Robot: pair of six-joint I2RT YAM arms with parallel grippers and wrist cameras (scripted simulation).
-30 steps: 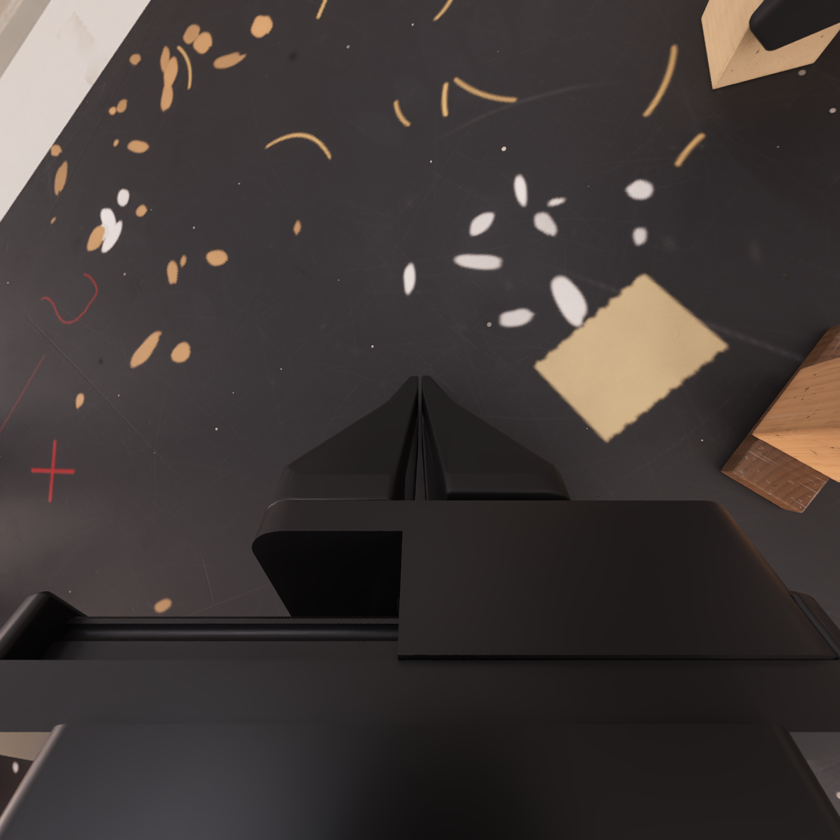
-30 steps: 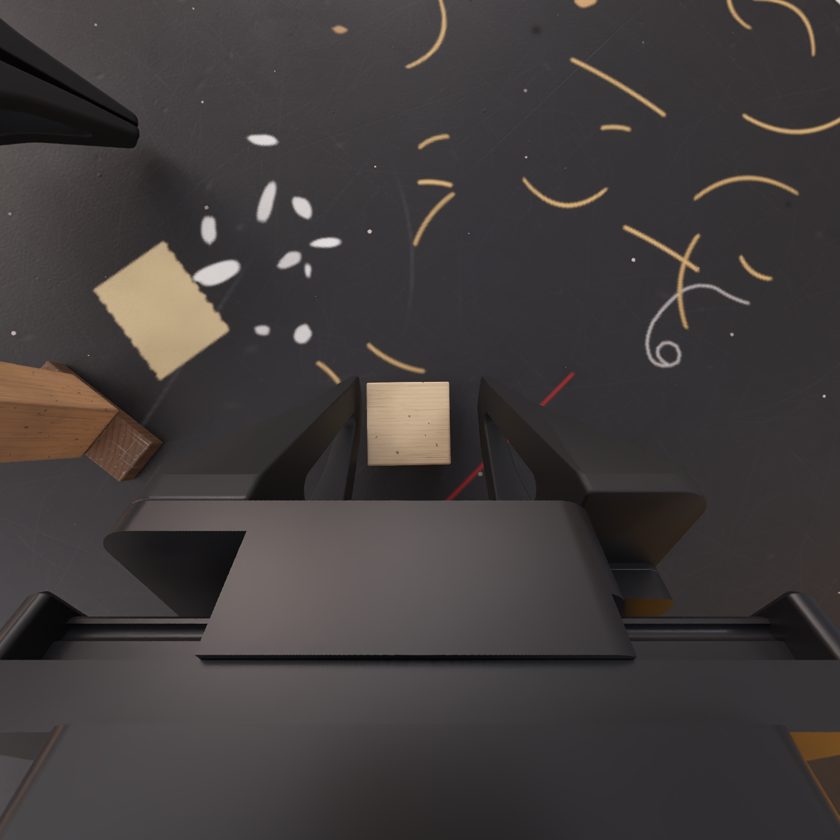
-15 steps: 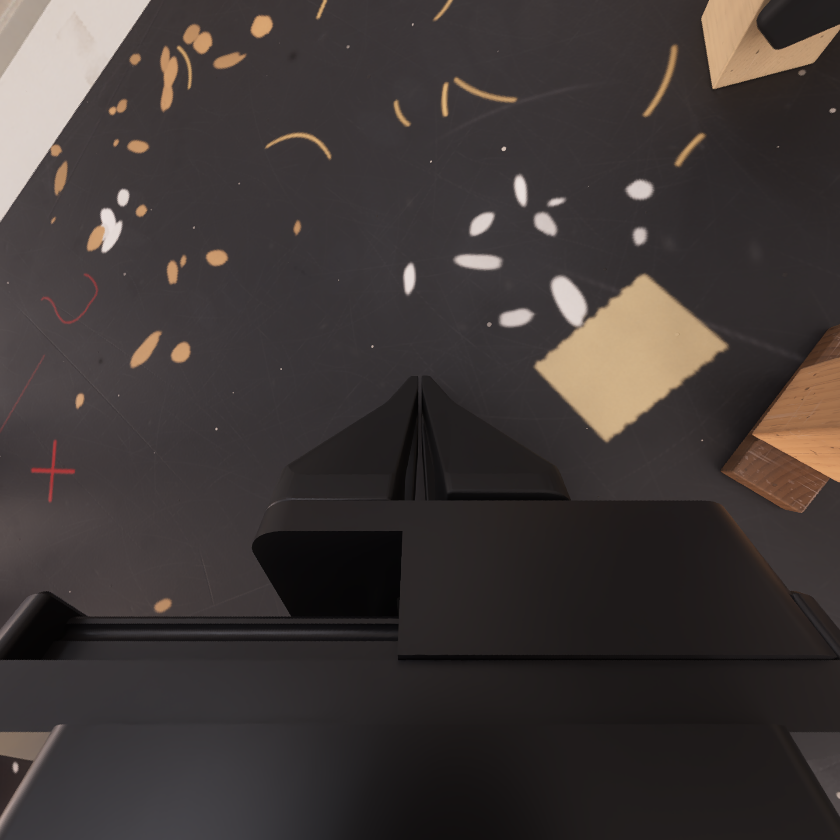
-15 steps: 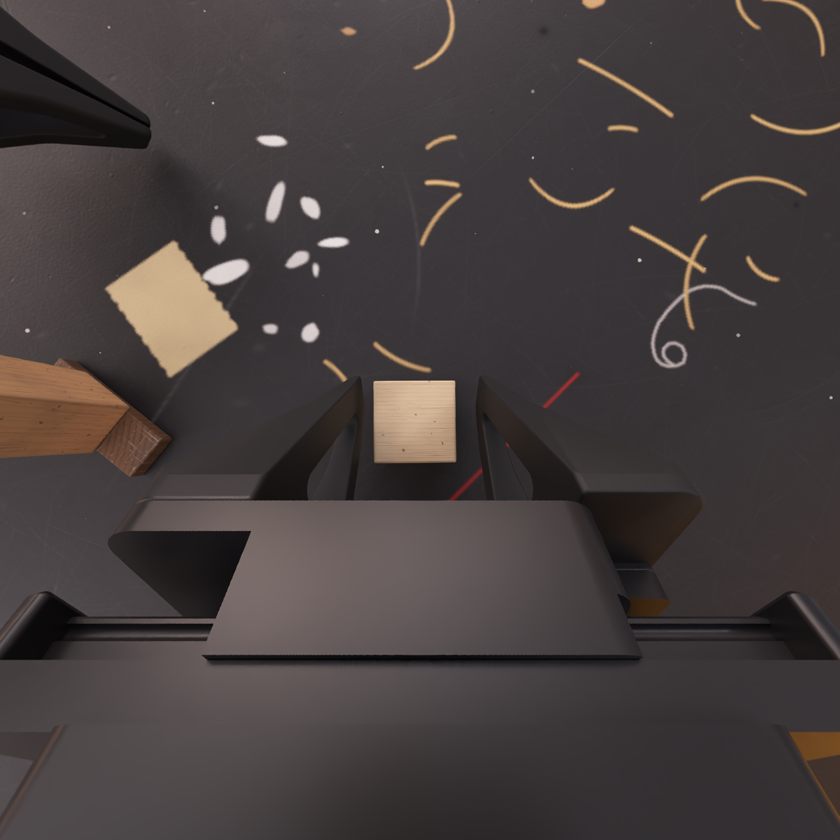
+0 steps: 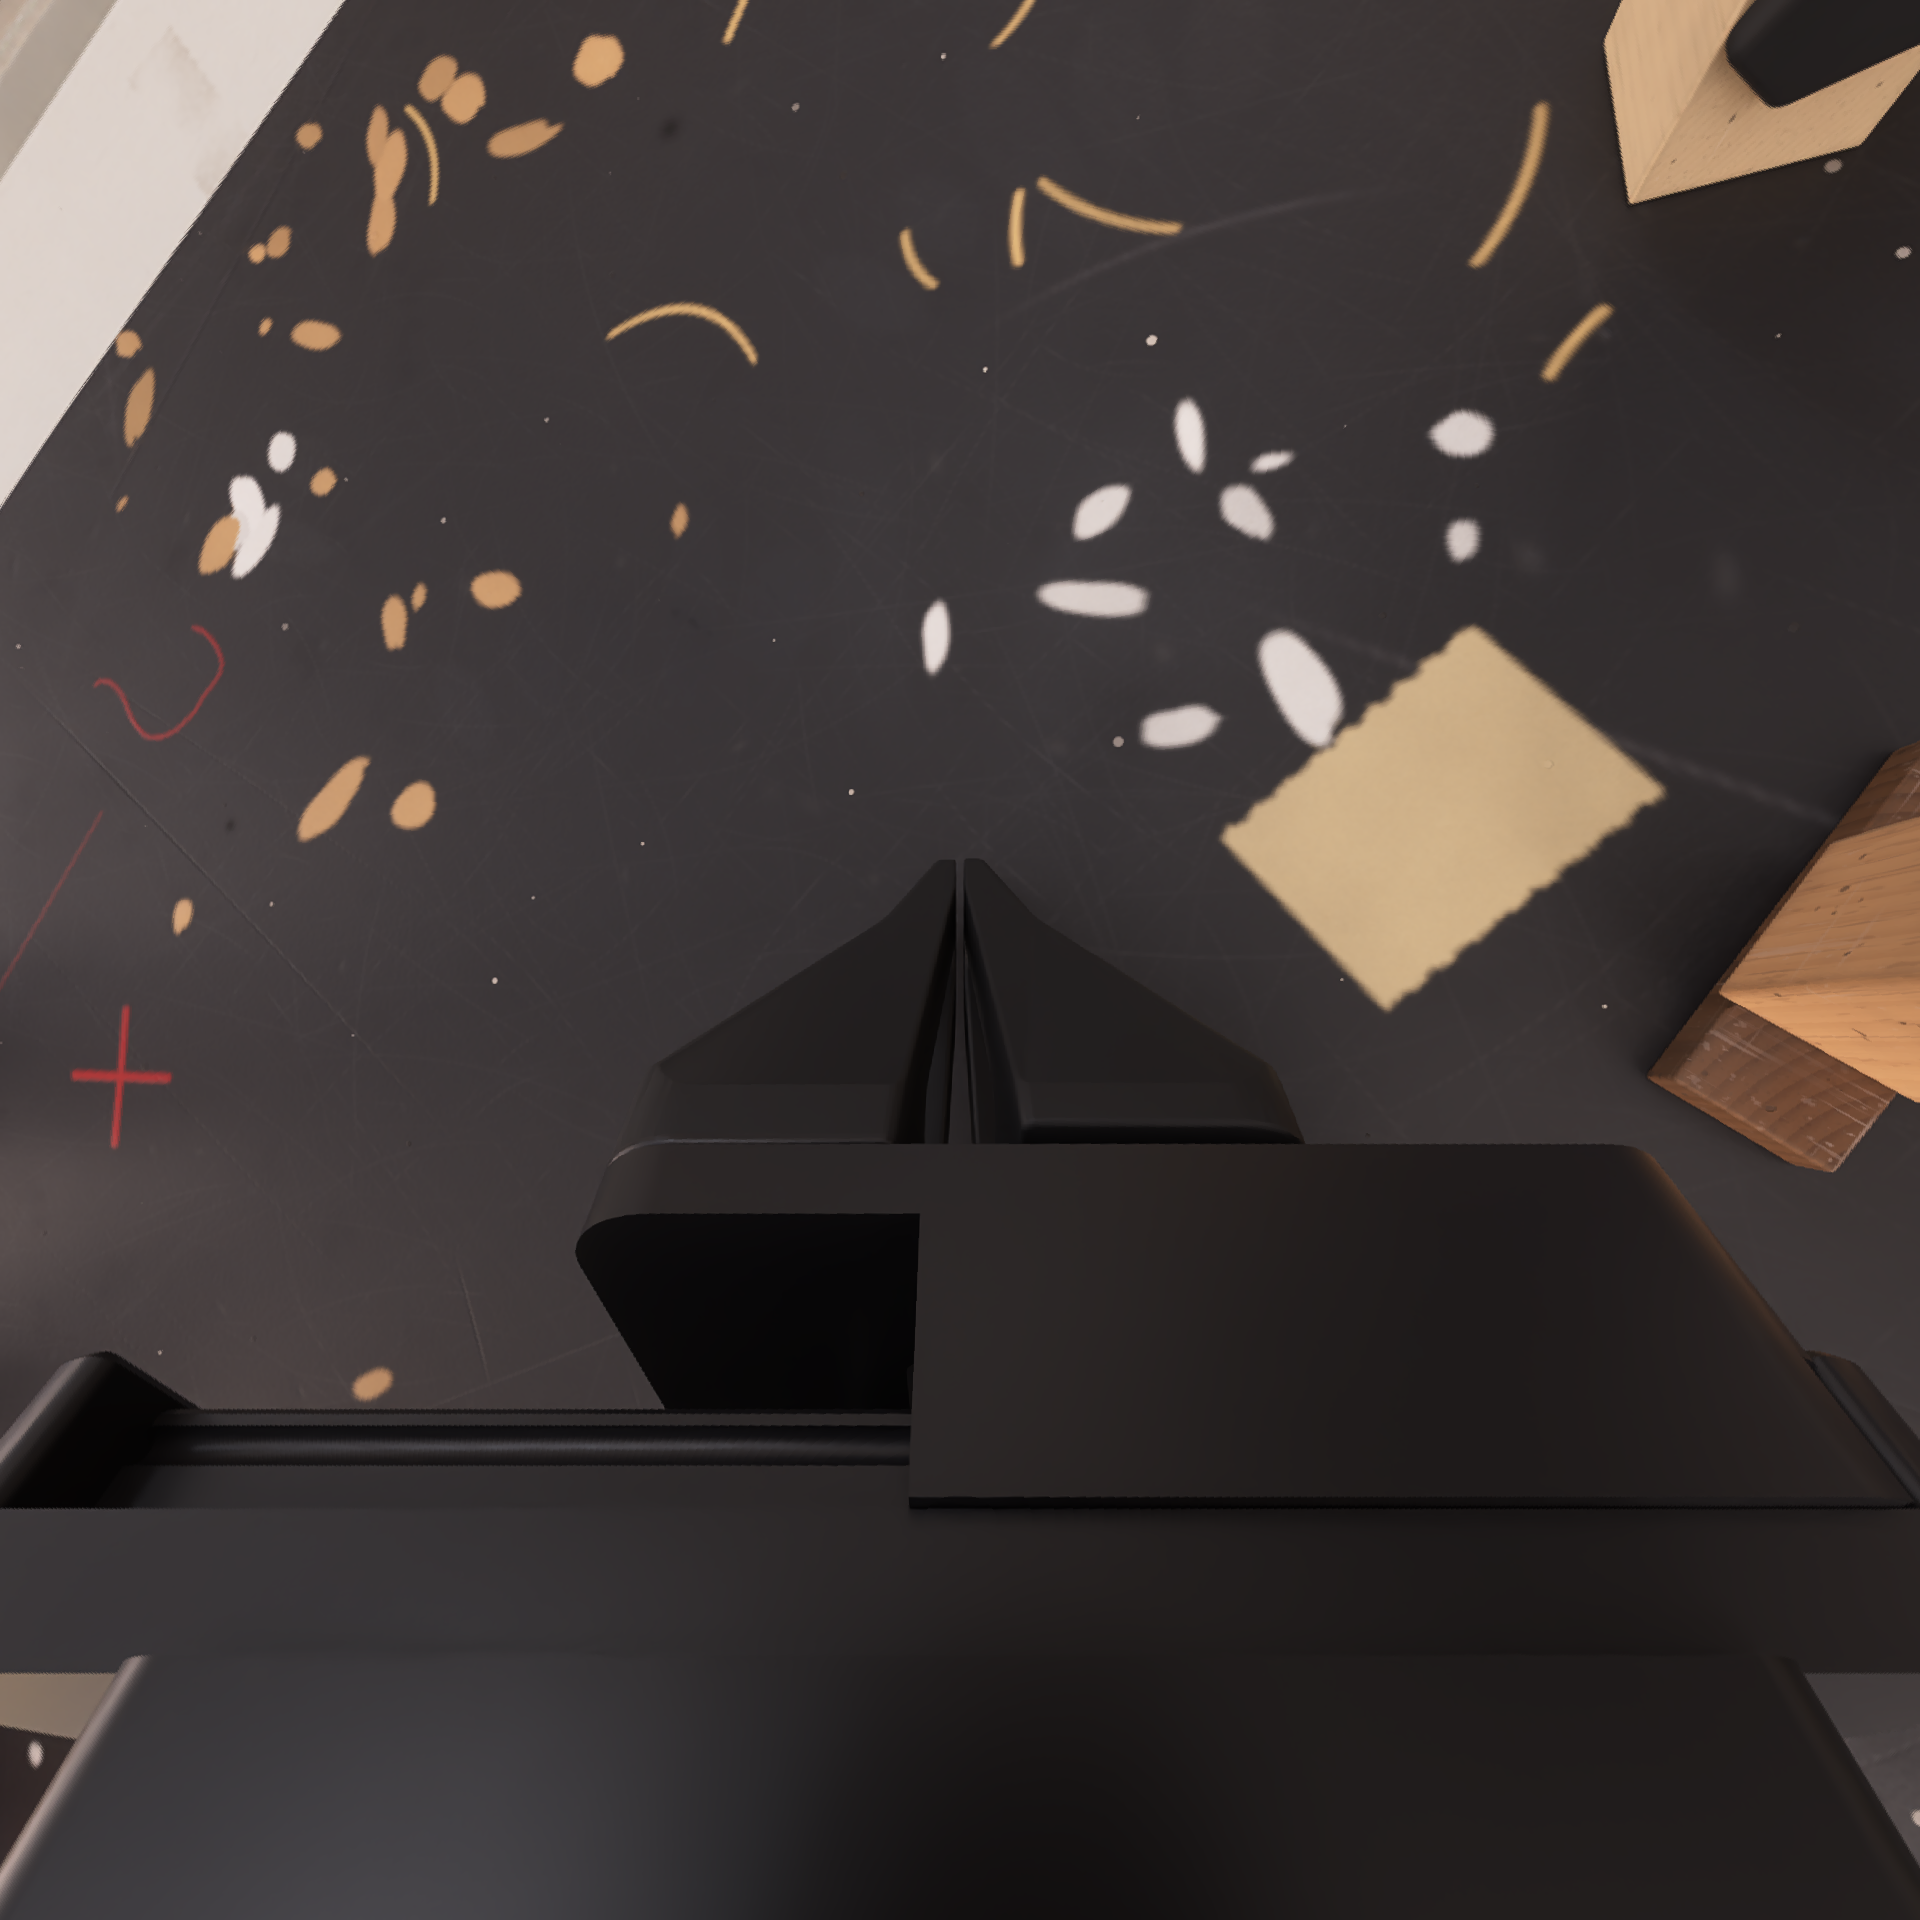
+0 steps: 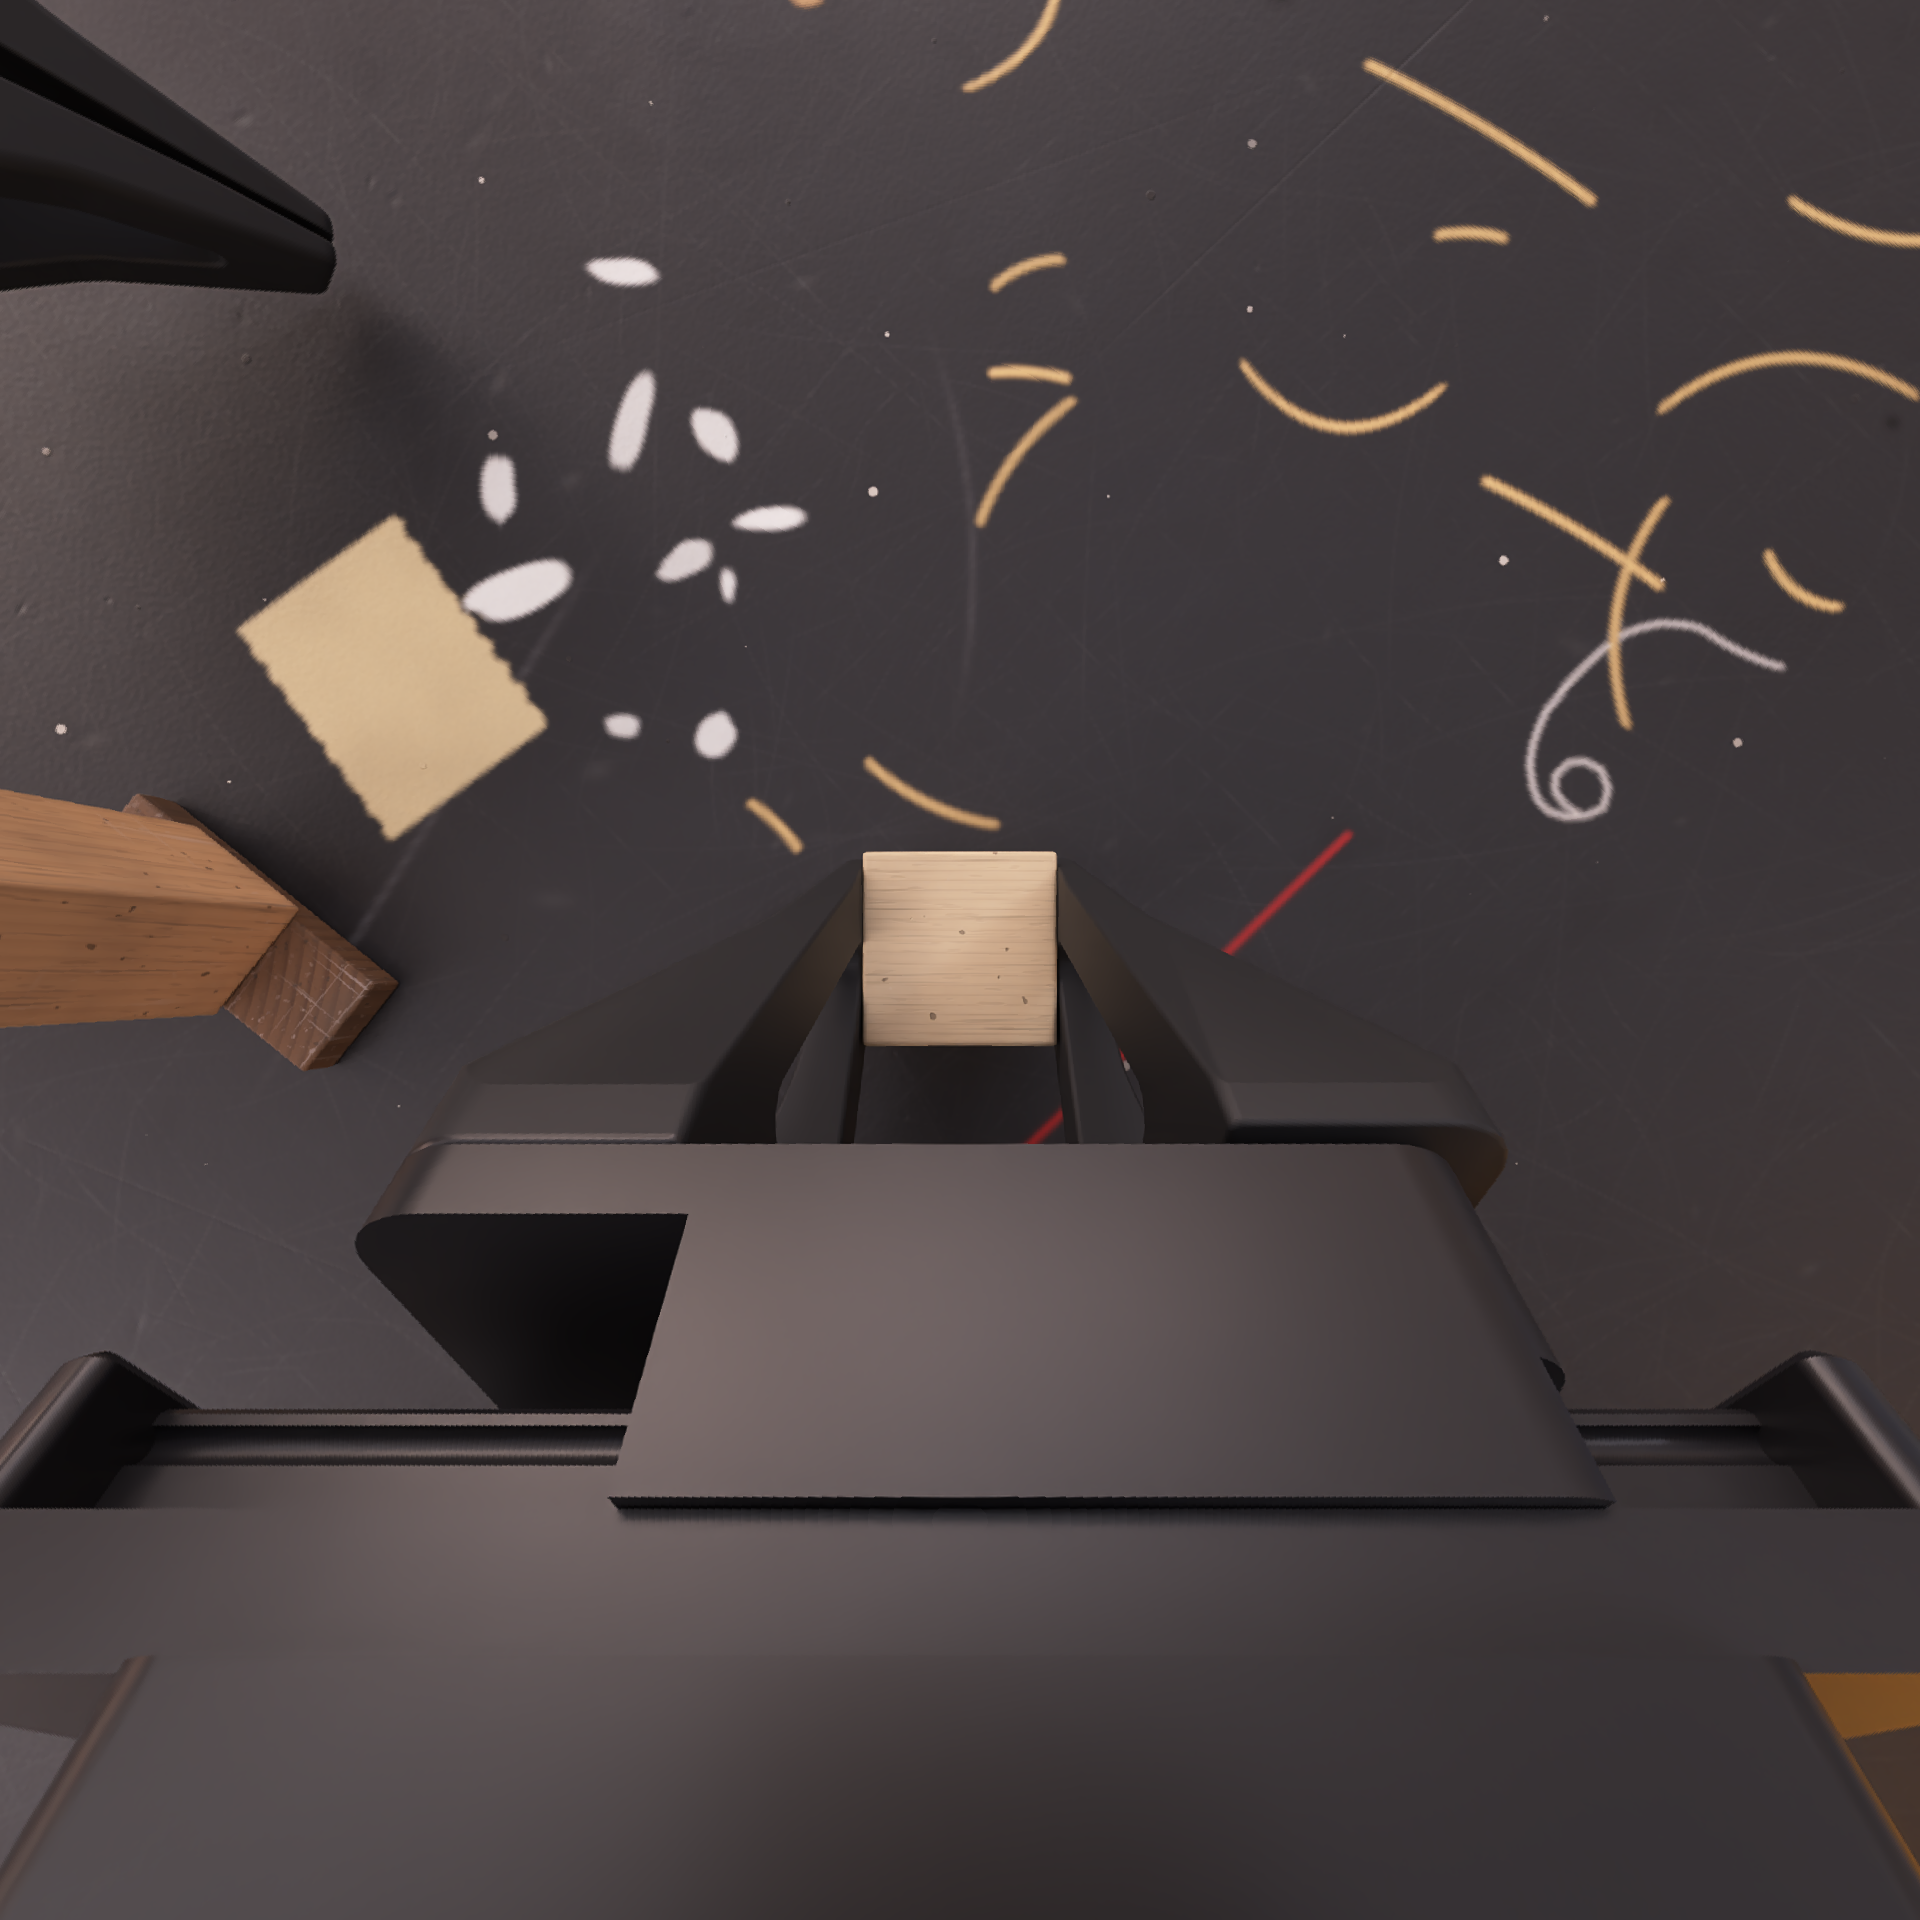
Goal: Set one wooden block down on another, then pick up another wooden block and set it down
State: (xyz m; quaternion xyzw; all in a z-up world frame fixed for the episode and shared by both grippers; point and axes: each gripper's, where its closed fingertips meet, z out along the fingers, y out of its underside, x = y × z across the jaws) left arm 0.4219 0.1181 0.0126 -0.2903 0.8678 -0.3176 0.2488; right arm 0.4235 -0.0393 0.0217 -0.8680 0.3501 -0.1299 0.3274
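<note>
My right gripper (image 6: pixel 959 894) is shut on a pale wooden block (image 6: pixel 959 951), its two fingers pressed against the block's left and right sides. The same block (image 5: pixel 1683 114) shows at the top right of the left wrist view, with a black fingertip on it. A light brown block (image 6: pixel 125 925) lies on a dark brown block (image 6: pixel 312 997) to the left; this stack also shows at the right edge of the left wrist view (image 5: pixel 1849 935). My left gripper (image 5: pixel 958 878) is shut and empty over the dark table, left of the stack.
The dark tabletop (image 5: pixel 623 935) carries tan, white and red marks and a flat tan patch (image 5: pixel 1444 821) between the stack and the white flecks. The table's pale edge (image 5: pixel 104 208) runs along the upper left. The left gripper's tip (image 6: pixel 208 208) reaches into the right wrist view.
The right gripper's fingers have closed from open around the pale block to pressed against both its sides. The left gripper has not moved.
</note>
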